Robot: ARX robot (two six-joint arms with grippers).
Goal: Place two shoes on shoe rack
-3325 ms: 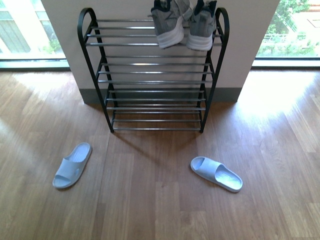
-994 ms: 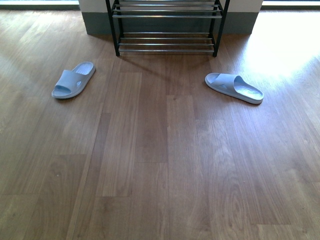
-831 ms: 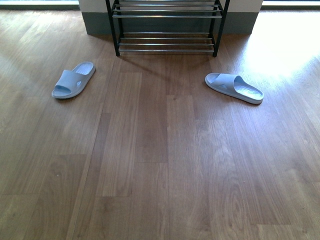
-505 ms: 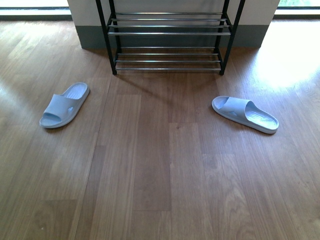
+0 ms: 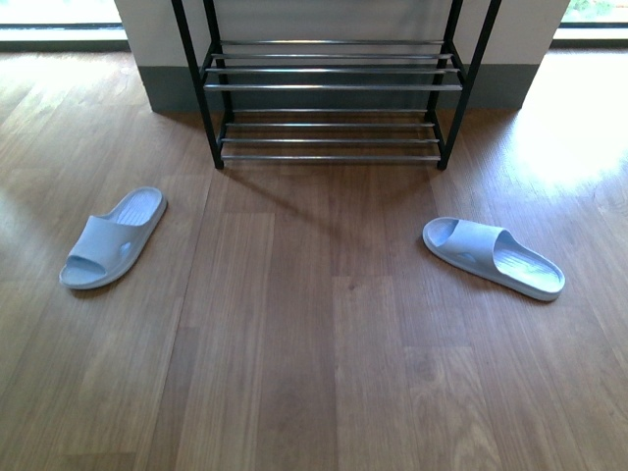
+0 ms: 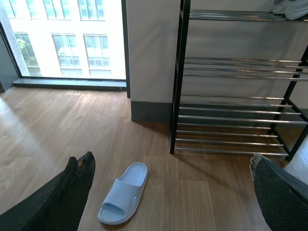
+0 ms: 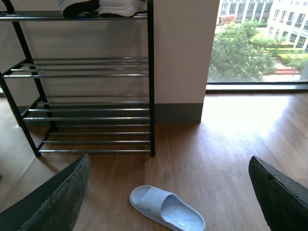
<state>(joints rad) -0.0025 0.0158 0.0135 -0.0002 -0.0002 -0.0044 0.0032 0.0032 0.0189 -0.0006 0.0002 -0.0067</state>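
Atop shoe rack point(image 7: 150, 96), wrist-view-only sneakers point(image 7: 120, 6)

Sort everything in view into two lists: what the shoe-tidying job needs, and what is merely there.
Needed: left slipper, right slipper, shoe rack.
Merely there: sneakers already on the top tier, window, wall, wooden floor.

The shoe rack point(image 5: 334, 86) is seen at 12 o'clock, black-framed, with thin silver rods run level across its tiers and its feet planted on the floor. At 9 o'clock, the left slide point(image 5: 113, 238), pale blue-grey, is laid sole-down, its toe turned toward 7 o'clock. At 3 o'clock, the right slide point(image 5: 494, 257) is laid sole-down too, toe toward 10 o'clock, ribbed footbed up. Both are set well apart from the rack.
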